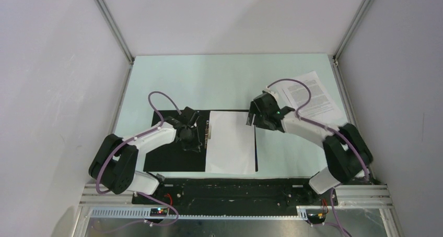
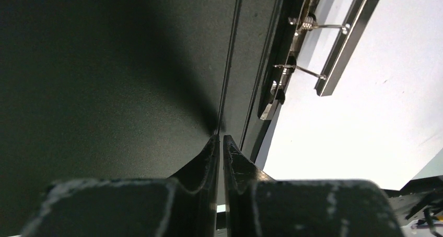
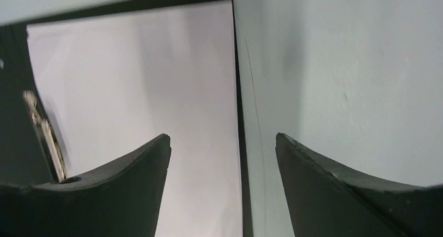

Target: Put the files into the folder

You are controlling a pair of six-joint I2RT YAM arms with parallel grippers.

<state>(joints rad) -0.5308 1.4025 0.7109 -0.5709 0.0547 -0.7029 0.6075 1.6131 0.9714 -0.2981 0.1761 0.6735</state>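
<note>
I see the folder point(image 1: 167, 161) lying open, black inside up, with the blank sheet point(image 1: 230, 143) on its right half beside the metal clip point(image 2: 308, 49). The printed sheets point(image 1: 313, 96) lie apart at far right, their text too small to read. My left gripper point(image 2: 220, 139) is pressed nearly together, holding nothing, at the folder's black left half, and my right gripper point(image 3: 223, 138) is spread wide above the blank sheet's right edge.

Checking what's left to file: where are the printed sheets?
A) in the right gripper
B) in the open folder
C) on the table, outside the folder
C: the printed sheets lie on the table at far right, apart from the folder, which holds only the blank sheet.
</note>
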